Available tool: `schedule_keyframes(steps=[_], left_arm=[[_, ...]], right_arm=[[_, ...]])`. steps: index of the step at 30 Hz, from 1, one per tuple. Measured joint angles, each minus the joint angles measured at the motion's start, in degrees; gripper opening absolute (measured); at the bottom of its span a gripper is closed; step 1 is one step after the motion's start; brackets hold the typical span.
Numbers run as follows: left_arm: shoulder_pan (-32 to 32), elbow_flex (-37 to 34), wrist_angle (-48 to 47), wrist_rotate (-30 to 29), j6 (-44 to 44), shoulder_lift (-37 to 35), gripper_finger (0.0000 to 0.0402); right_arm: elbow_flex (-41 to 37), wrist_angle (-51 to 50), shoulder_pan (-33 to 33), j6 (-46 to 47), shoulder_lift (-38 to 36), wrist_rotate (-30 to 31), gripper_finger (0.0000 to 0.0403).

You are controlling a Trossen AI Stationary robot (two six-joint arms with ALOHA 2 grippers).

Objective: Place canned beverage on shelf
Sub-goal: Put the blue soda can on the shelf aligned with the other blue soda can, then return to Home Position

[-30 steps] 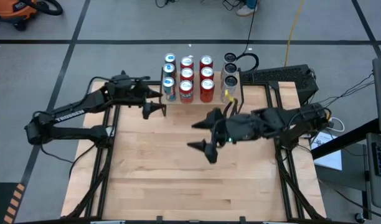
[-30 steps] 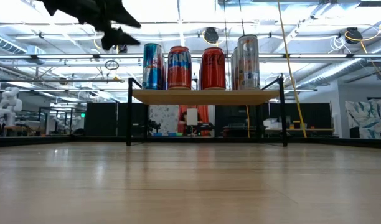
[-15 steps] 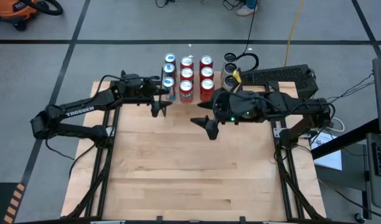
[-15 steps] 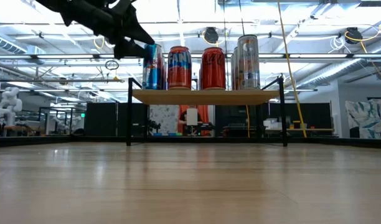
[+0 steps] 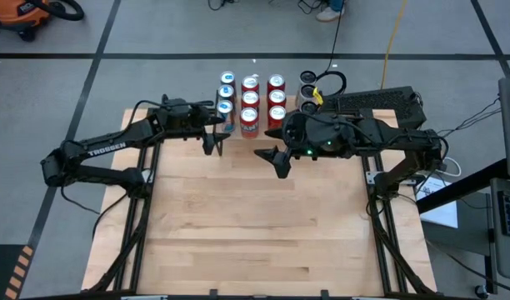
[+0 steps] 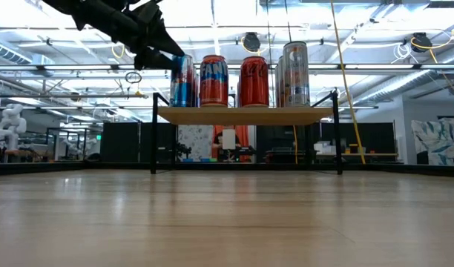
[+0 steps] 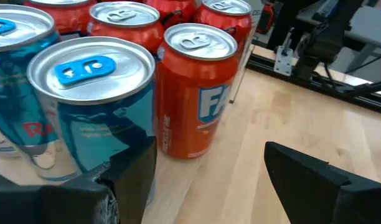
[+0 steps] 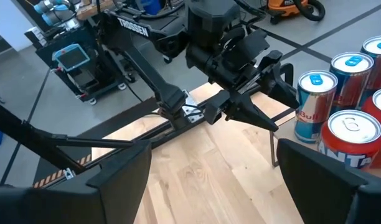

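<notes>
The shelf (image 6: 242, 115) stands at the table's far edge on thin black legs. On it are rows of cans (image 5: 250, 100): blue (image 6: 181, 80), red (image 6: 214, 80), orange-red (image 6: 254, 80) and silver (image 6: 295, 74). My left gripper (image 5: 213, 137) is open at can height, just before the shelf's left end. In the left wrist view one finger (image 7: 134, 174) stands in front of the nearest blue can (image 7: 91, 106), and the orange can (image 7: 200, 87) shows between the fingers. My right gripper (image 5: 272, 158) hovers open, higher up, in front of the shelf's middle, with nothing between its fingers. My left gripper is open, and one finger (image 7: 134, 174) overlaps the lower side wall of the front blue can (image 7: 84, 149). I cannot tell whether it touches the can. The can stands upright on the shelf.
A black keyboard (image 5: 376, 100) and a yellow cable (image 5: 313, 98) lie at the far right, beside the shelf. Black frame rails (image 5: 147, 192) run along both table sides. The wooden tabletop (image 5: 255, 233) stretches toward the near edge.
My left gripper has moved toward the far edge and slightly down, up to the shelf's left front cans, and is still moving slowly. My right gripper has swung toward the far edge, closer to the shelf's front. Both stay open. The front blue can has shifted slightly toward the far edge; the other cans have not moved.
</notes>
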Motion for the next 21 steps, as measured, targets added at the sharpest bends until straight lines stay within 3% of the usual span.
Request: schedule_keyframes(steps=[6, 10, 21], left_arm=[[0.0, 0.02, -0.25, 4.05, -4.91, -2.46, 0.0299], [-0.65, 0.04, 0.01, 6.08, -6.09, -7.01, 0.028], [-3.08, 0.04, 0.03, 7.92, -6.12, -18.9, 0.0087]], right_arm=[[0.0, -0.01, 0.0, -0.66, 0.01, -0.49, 0.0324], [0.0, -0.03, 0.0, -3.67, -0.17, -5.5, 0.0305], [0.0, -0.27, -0.02, -17.85, -2.97, -7.93, 0.0167]])
